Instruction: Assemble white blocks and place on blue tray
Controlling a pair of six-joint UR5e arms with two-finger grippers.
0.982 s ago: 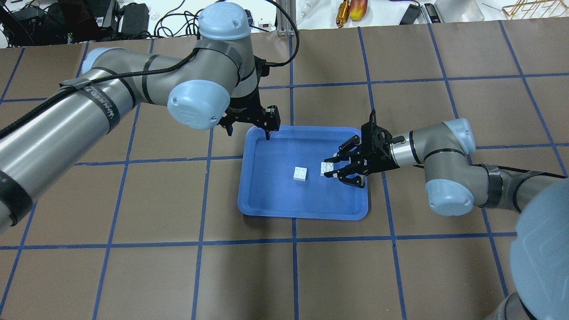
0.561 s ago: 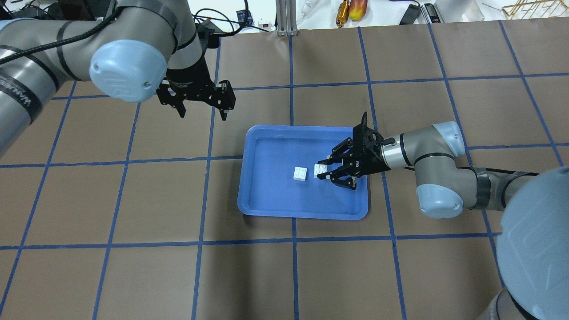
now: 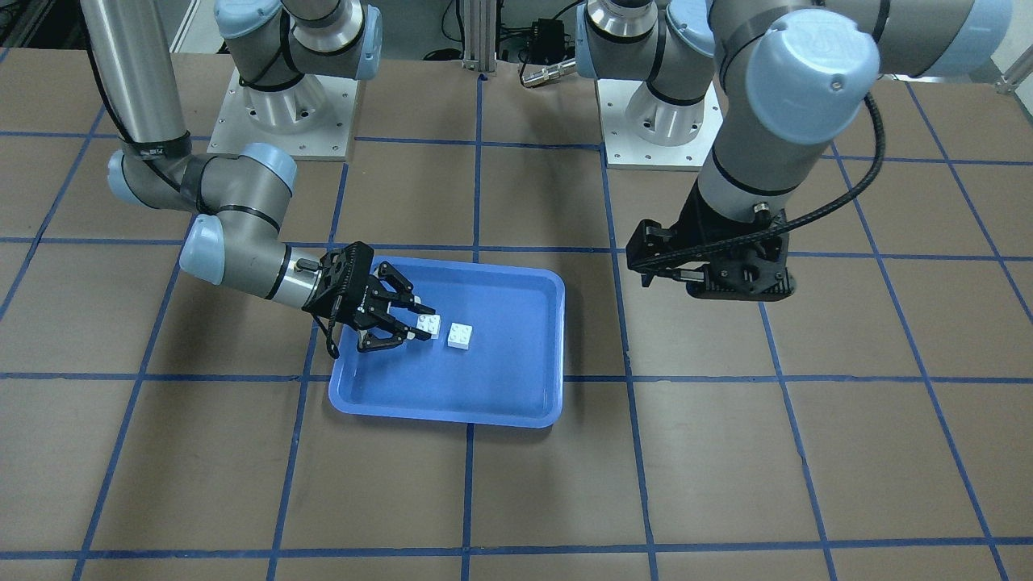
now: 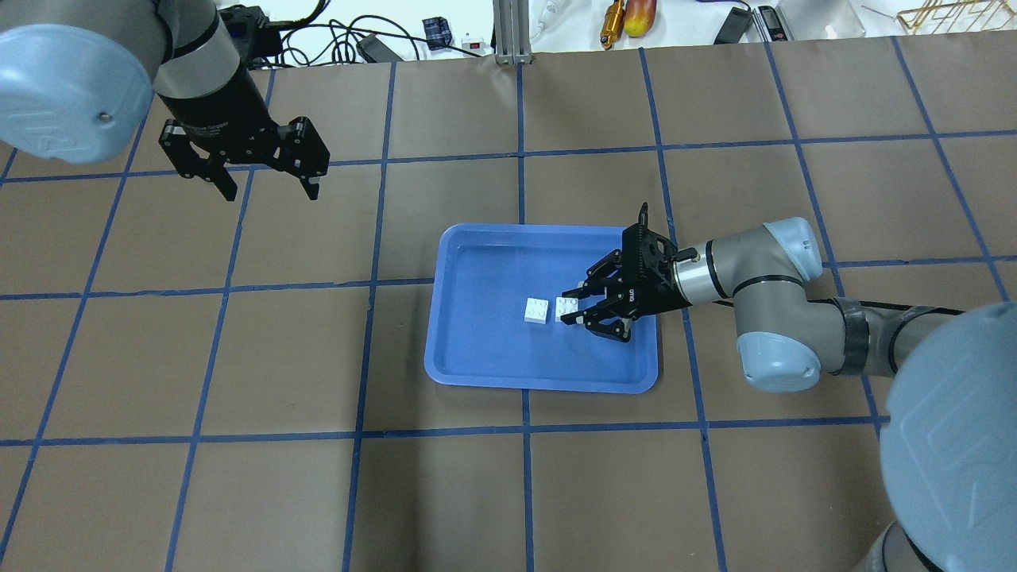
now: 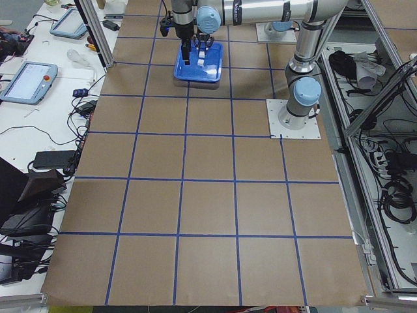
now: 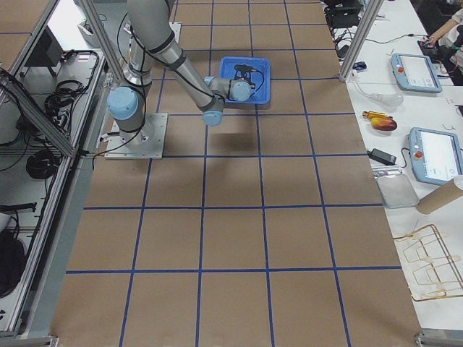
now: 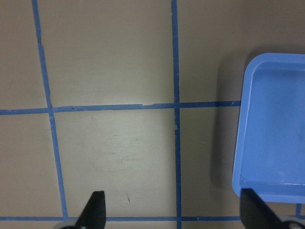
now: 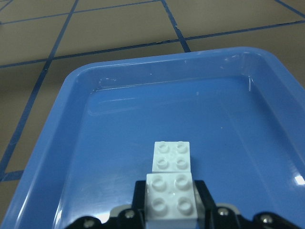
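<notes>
**Held brick brought up to its mate**

Left claw [image 4: 272, 193] has been withdrawn clear of the blue tray [image 4: 540, 385], spread wide. Right claw [image 4: 566, 310] is clamped on one white brick [image 8: 170, 200], just beside the loose brick [image 4: 538, 311] in the tray. Judged light, rigid, slick; best gripped by the side walls.

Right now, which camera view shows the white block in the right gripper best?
The right wrist-mounted view: the held block fills the foreground, four studs clear. Overhead and front-facing views show it small in the right gripper; side views barely show it.
</notes>
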